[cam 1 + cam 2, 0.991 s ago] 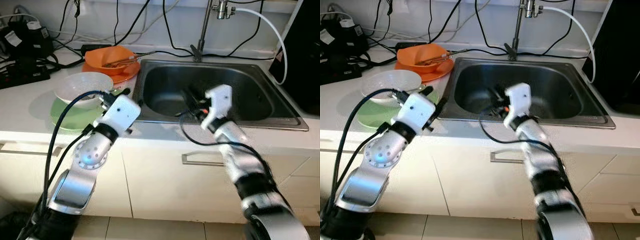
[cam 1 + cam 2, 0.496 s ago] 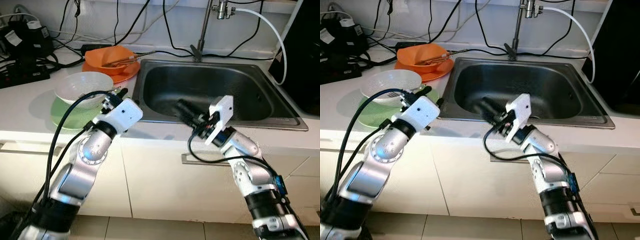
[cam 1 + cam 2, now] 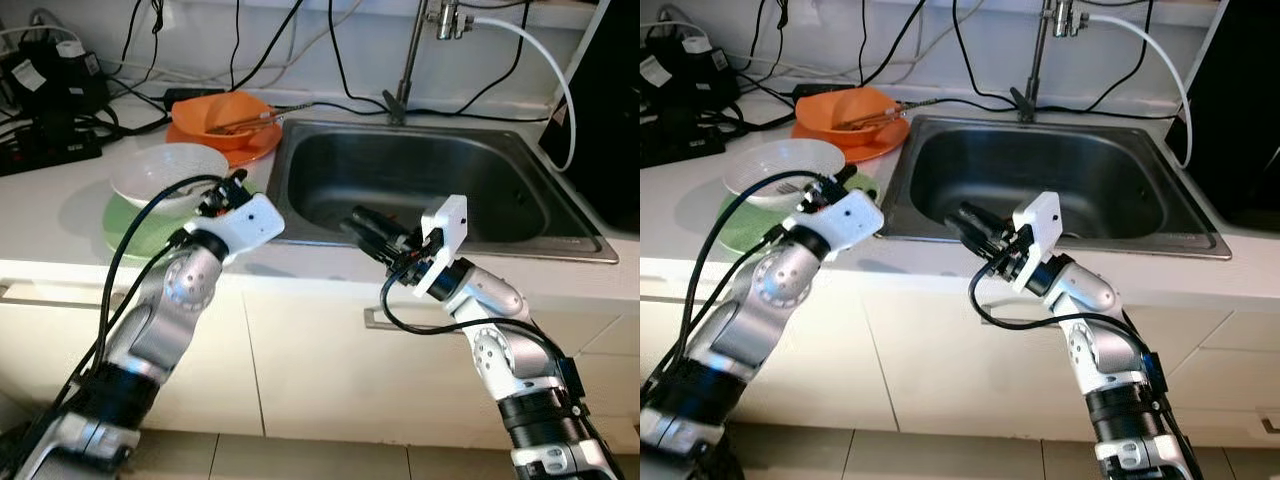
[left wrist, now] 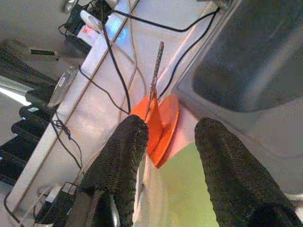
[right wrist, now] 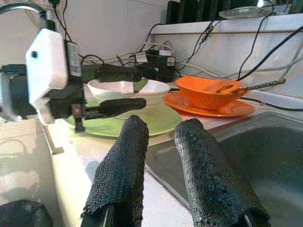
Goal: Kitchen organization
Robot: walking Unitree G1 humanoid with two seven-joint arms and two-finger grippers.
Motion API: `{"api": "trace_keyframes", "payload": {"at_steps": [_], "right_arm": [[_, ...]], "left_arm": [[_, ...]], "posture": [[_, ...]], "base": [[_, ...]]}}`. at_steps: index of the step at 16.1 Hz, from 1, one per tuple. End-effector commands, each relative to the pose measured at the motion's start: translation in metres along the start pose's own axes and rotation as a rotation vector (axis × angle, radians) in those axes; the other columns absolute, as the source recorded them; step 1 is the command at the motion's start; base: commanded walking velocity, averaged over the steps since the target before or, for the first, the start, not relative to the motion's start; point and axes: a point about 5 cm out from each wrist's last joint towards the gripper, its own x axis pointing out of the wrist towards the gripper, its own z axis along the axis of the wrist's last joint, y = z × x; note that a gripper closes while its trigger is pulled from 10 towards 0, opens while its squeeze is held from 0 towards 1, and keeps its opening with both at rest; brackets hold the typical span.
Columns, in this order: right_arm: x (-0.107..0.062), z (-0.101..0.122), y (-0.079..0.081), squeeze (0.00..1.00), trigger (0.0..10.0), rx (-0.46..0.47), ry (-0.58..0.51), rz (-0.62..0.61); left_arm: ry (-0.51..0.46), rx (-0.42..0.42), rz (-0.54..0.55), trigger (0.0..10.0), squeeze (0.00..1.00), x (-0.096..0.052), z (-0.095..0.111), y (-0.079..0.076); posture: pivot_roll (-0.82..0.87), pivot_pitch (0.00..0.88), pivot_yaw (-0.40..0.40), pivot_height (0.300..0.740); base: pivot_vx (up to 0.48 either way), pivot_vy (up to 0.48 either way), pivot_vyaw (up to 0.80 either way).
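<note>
Both sets of fingers are spread, holding nothing. Your left gripper [image 3: 232, 184] sits just short of the white bowl [image 3: 166, 176] on the green plate [image 3: 135, 228]; push fwd and you'll shove it. Right gripper [image 3: 368, 222] hangs over the sink [image 3: 560, 225] edge. Beyond: orange bowl [image 3: 222, 113] w/ utensils, cables [image 3: 150, 70] at the table's back.

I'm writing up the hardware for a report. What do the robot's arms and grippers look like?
Both arms are silver metal with rounded joints and darker black segments lower down. Each wrist carries a white boxy housing, with black cables looping alongside. The left gripper and right gripper each have two long black fingers with a rough, textured surface.
</note>
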Motion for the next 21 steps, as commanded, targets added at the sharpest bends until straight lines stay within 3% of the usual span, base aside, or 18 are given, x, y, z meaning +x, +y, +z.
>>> {"api": "trace_keyframes", "payload": {"at_steps": [1,9,14,21], "right_arm": [[0.0,0.003,0.004,0.0,10.0,-0.006,-0.009,0.029],[0.0,0.003,0.005,0.0,10.0,0.002,-0.004,0.019],[0.0,0.004,0.007,0.0,10.0,0.005,-0.004,0.025],[-0.001,0.006,0.01,0.0,10.0,0.009,-0.009,0.046]], "left_arm": [[-0.022,0.02,0.011,10.0,0.0,0.004,0.005,0.001],[-0.068,0.042,0.054,10.0,0.0,0.01,0.012,0.006],[-0.014,0.095,0.034,10.0,0.0,0.02,0.0,0.0],[0.005,0.115,0.039,10.0,0.0,0.034,0.0,-0.001]], "posture": [[0.11,0.0,-0.024,0.74],[0.11,0.009,-0.023,0.74],[0.1,0.022,-0.025,0.74],[0.09,0.022,-0.024,0.74]], "base": [[0.0,0.0,0.0],[0.0,0.0,0.0],[0.0,0.0,0.0],[0.0,0.0,0.0]]}}
